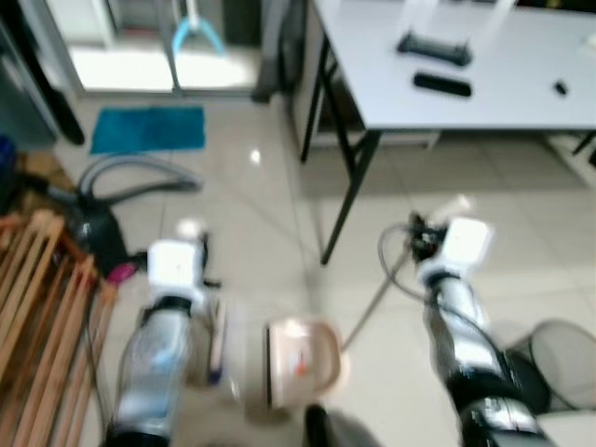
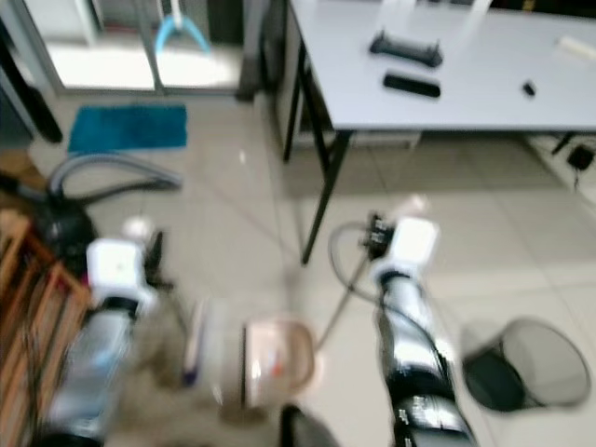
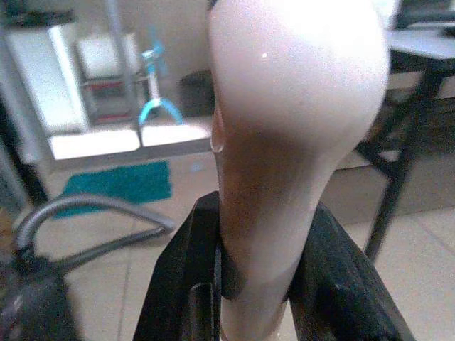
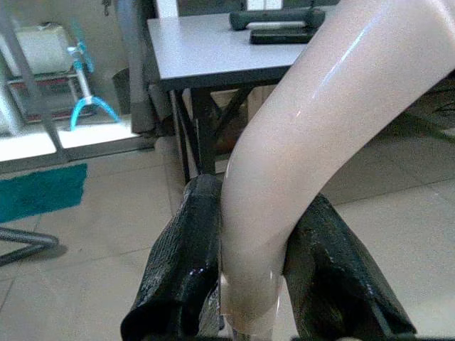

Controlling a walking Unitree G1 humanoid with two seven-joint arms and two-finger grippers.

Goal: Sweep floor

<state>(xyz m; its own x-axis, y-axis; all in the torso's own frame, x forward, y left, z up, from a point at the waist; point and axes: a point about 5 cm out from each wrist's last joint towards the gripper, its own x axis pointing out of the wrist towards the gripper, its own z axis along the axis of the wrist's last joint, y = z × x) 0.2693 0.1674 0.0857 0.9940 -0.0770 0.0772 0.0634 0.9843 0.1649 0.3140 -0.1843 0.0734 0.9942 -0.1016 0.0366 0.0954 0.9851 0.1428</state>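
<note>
A beige dustpan (image 1: 300, 361) lies on the tiled floor between my arms, blurred. Its thin long stick (image 1: 372, 300) slants up to my right gripper (image 4: 257, 195), which is shut on a pale curved handle (image 4: 298, 128). My left gripper (image 3: 263, 206) is shut on another pale, rounded handle (image 3: 291, 106). Below my left wrist (image 1: 175, 265) a whitish broom head (image 1: 216, 340) hangs near the floor beside the dustpan. My right wrist (image 1: 466, 244) is raised in front of the table leg.
A grey table (image 1: 484, 84) on black legs (image 1: 349, 191) stands ahead right. A vacuum cleaner (image 1: 93, 233) with a hose and a wooden rack (image 1: 37, 307) are on the left. A teal mat (image 1: 149, 128) lies by the doorway. A black mesh bin (image 1: 559, 358) lies at right.
</note>
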